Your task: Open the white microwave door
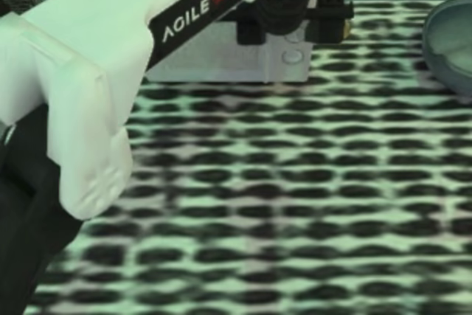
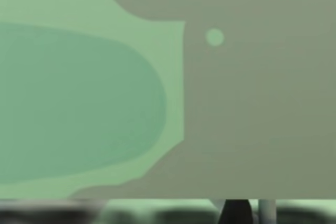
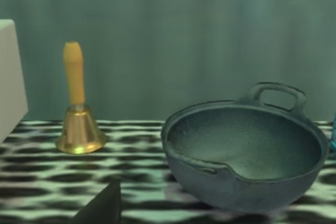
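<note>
Evidently sets the left gripper (image 1: 290, 26) tight against the boxy pale white microwave (image 1: 221, 60) just beneath it, for working its front open; cannot tell whether spread or pinching; right arm parked.

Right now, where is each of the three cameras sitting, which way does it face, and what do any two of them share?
Top view: above the table, looking down; the left arm fills the near left, reaching toward the white microwave.
Left wrist view: on the left arm, pressed close to a pale grey-green surface; no end effector clearly shows.
Right wrist view: low on the right arm, facing the bell and pan.
Shared: top and right wrist views both show the pan and the microwave's corner.
</note>
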{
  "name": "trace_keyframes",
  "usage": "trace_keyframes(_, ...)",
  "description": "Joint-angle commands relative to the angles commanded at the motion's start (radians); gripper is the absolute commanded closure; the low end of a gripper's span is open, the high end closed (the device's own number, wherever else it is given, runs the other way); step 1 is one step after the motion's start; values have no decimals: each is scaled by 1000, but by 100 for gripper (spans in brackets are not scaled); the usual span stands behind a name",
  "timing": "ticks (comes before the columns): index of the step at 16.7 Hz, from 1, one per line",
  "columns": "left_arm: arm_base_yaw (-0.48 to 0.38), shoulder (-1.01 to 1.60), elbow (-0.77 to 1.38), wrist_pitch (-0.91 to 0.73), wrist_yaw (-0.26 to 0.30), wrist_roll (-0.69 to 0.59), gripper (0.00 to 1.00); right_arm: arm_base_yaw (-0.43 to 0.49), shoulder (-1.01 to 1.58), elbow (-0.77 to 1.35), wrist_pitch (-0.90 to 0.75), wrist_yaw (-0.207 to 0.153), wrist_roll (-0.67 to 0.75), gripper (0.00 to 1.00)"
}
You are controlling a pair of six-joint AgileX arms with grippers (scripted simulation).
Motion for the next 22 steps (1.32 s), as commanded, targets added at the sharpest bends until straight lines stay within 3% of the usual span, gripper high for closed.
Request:
trace_keyframes(9,3,-119,-227,92,-35,-24,100,0,0,0,0,0,0,0)
trace_keyframes(22,2,-124,-234,95,-36,-24,100,0,0,0,0,0,0,0)
